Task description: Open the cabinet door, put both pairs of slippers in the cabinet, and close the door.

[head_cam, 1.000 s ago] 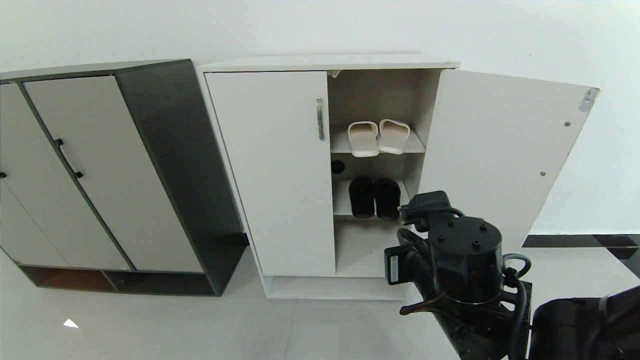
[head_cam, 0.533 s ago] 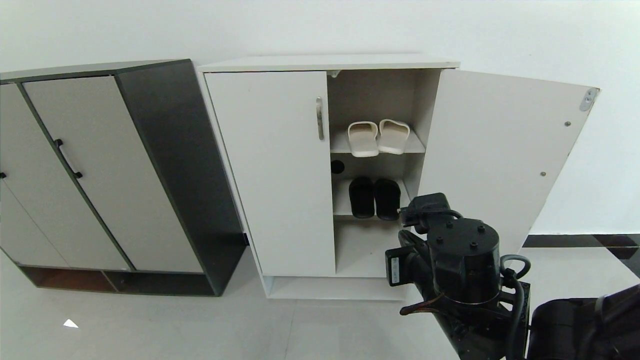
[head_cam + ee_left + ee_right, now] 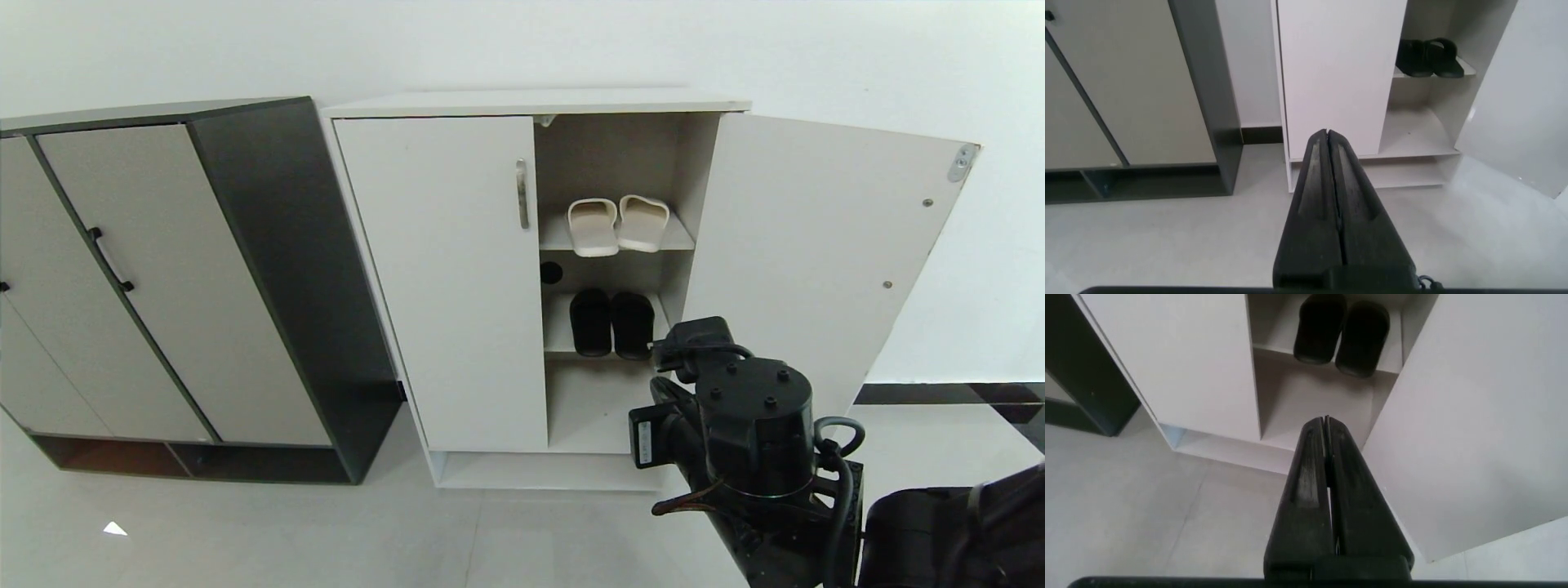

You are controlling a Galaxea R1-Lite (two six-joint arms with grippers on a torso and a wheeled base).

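**Both pairs shelved, cabinet door open**

The white cabinet (image 3: 531, 102) stands against the wall with its right-hand door (image 3: 808, 245) swung wide open and its left-hand door (image 3: 441, 286) shut, a metal handle (image 3: 522, 193) upright near that door's inner edge. In the open half, the beige slippers (image 3: 616, 224) lie side by side on the upper shelf, touching each other. The black slippers (image 3: 611, 323) lie side by side on the shelf below. A small dark round hole shows in the back panel between the two shelves.

The right arm (image 3: 759, 425) is low in front of the open door's bottom edge. The right gripper (image 3: 1327, 425) has its fingers pressed together, holding nothing, and points at the cabinet's lowest compartment, below the black pair. The left gripper (image 3: 1327, 139) is likewise closed tight and empty, above the floor (image 3: 326, 531), pointing at the base of the shut door.

A grey cabinet (image 3: 269, 269) with both doors shut stands just beside the white one, on its left.
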